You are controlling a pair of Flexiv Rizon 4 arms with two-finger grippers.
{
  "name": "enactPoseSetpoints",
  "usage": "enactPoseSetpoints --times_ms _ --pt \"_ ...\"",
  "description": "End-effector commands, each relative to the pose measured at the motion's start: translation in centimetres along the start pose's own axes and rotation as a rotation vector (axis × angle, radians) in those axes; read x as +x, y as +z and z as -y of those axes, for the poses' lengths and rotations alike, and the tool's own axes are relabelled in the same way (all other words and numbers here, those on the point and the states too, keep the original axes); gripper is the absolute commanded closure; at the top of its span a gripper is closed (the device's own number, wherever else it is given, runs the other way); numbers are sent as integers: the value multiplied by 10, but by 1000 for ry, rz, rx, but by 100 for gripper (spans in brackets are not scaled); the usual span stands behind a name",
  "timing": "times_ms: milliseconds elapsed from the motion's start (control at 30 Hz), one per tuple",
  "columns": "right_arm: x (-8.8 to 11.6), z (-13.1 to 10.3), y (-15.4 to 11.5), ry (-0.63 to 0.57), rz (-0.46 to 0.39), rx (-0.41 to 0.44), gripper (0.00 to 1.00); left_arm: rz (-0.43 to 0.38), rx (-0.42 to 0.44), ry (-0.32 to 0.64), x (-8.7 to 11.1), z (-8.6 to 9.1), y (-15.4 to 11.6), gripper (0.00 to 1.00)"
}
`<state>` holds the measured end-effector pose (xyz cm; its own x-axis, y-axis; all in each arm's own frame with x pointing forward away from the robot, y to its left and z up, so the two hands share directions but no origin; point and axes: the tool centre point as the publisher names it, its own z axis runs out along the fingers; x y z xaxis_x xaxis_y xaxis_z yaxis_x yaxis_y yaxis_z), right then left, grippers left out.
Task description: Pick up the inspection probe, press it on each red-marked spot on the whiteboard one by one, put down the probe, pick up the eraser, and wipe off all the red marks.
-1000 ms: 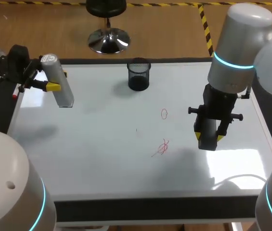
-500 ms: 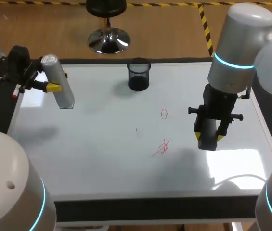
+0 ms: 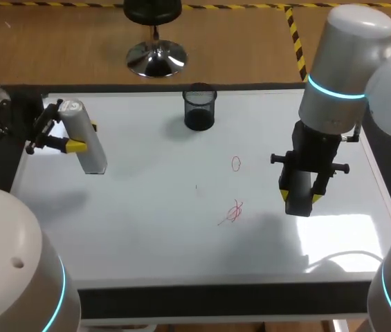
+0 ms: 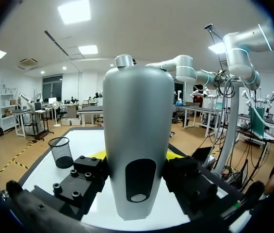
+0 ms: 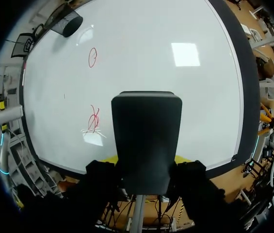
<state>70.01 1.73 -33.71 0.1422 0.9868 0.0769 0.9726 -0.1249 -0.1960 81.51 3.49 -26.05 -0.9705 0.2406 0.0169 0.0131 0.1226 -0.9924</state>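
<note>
A silver-grey inspection probe (image 3: 86, 142) hangs tilted over the far left of the whiteboard (image 3: 147, 221), with my left gripper (image 3: 83, 136) shut on it. In the left wrist view the probe (image 4: 137, 145) stands upright between the fingers of that gripper (image 4: 136, 156). My right gripper (image 3: 299, 197) is shut on a dark eraser (image 3: 297, 185) above the board's right part. A small red oval (image 3: 236, 163) and a red scribble (image 3: 233, 212) lie to the left of it. The right wrist view shows the eraser (image 5: 146, 138) in its gripper (image 5: 145, 160), beside the scribble (image 5: 93, 120), with the oval (image 5: 92, 57) farther off.
A black mesh cup (image 3: 198, 107) stands at the board's far middle edge, and shows ahead of the probe in the left wrist view as the cup (image 4: 60, 151). The board's dark frame (image 3: 216, 299) runs along the front.
My left arm has carried the probe a little lower in the head view, toward the near side. The right arm and eraser have not moved.
</note>
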Motion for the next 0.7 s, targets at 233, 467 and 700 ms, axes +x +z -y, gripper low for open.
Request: enactPoseSetpoints --times_ms 233,467,700 --pt "-1 1 0 -1 -3 -2 100 -18 2 24 35 7 39 100" --pt "-1 1 0 -1 -3 -2 100 -21 10 44 45 11 70 100" --pt "-1 1 0 -1 -3 -2 100 -29 12 47 48 13 100 100"
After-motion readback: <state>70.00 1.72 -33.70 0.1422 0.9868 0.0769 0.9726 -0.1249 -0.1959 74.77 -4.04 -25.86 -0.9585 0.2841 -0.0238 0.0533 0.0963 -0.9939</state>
